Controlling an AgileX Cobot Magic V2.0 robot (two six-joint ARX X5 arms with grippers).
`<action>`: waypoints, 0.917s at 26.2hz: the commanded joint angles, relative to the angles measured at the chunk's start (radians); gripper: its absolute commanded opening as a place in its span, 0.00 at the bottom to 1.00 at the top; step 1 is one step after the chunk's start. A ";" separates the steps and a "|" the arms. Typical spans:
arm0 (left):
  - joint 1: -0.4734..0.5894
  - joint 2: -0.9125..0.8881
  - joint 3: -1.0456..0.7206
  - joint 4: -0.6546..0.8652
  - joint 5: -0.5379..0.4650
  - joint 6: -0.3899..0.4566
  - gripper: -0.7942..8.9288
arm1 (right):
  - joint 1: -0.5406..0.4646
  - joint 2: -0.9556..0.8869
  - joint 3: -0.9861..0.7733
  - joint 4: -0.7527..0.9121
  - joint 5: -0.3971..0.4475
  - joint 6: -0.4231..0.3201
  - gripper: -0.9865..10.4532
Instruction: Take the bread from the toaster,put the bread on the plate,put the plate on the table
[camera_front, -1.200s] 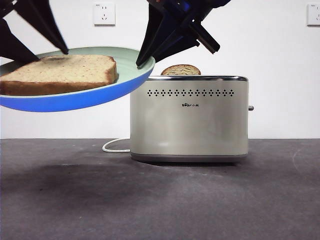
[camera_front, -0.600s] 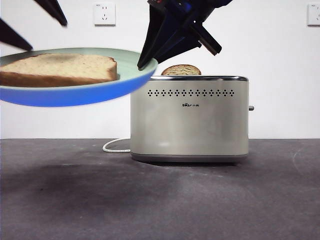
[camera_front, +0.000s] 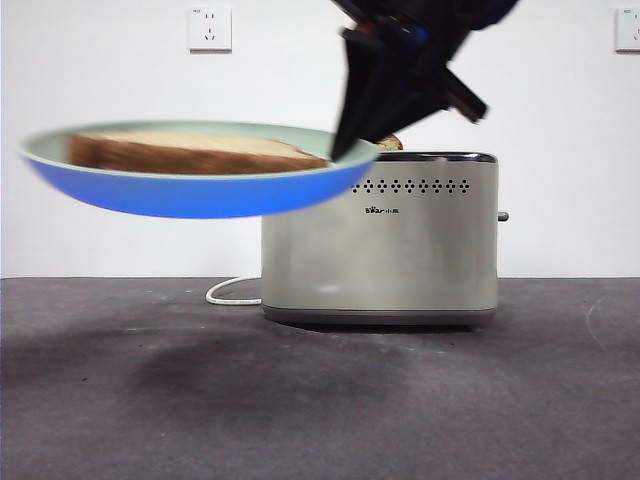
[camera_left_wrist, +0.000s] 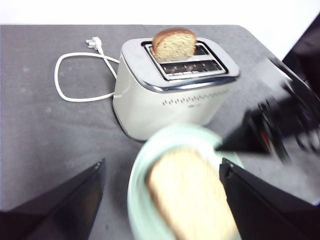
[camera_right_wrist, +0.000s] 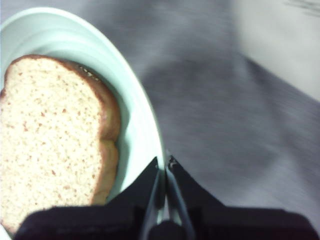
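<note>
Plate (camera_front: 190, 190): round and shallow, pale mint green inside, blue underneath in the front view. It is up in the air, above the table and not touching it, in front of the toaster and partly off to one side.
Bread (camera_right_wrist: 47, 135): a flat slice lying on the plate. The crumb is pale tan with tiny dark specks and looks soft. The crust is darker brown.
Right gripper (camera_right_wrist: 165, 172): its two black jaws are closed tight on the plate's rim, with the thin rim pinched between them.
Left gripper (camera_left_wrist: 160, 200): its jaws are spread wide apart, above the plate and touching nothing.
Toaster (camera_front: 400, 250): a boxy cream-colored box with a shiny metal top rim and a row of small dark holes. It stands on the table behind the plate.
Other slice (camera_left_wrist: 174, 44): rounder on top, standing up in a toaster slot.
Cord (camera_left_wrist: 75, 75): thin and white, lying in a loop on the table beside the toaster.
Table (camera_front: 320, 400): dark grey and dull, with faint pale marks.
Wall (camera_front: 560, 140): plain white, with white sockets (camera_front: 208, 27) high up.
</note>
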 joint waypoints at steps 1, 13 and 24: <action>0.002 -0.042 0.004 -0.032 -0.003 0.029 0.46 | -0.059 -0.003 0.003 -0.004 -0.005 0.000 0.07; 0.002 -0.090 0.004 -0.103 -0.003 0.051 0.07 | -0.225 0.048 0.003 -0.097 -0.010 -0.035 0.07; 0.002 -0.091 0.004 -0.108 -0.157 0.051 0.07 | -0.225 0.218 0.002 -0.092 -0.011 -0.048 0.07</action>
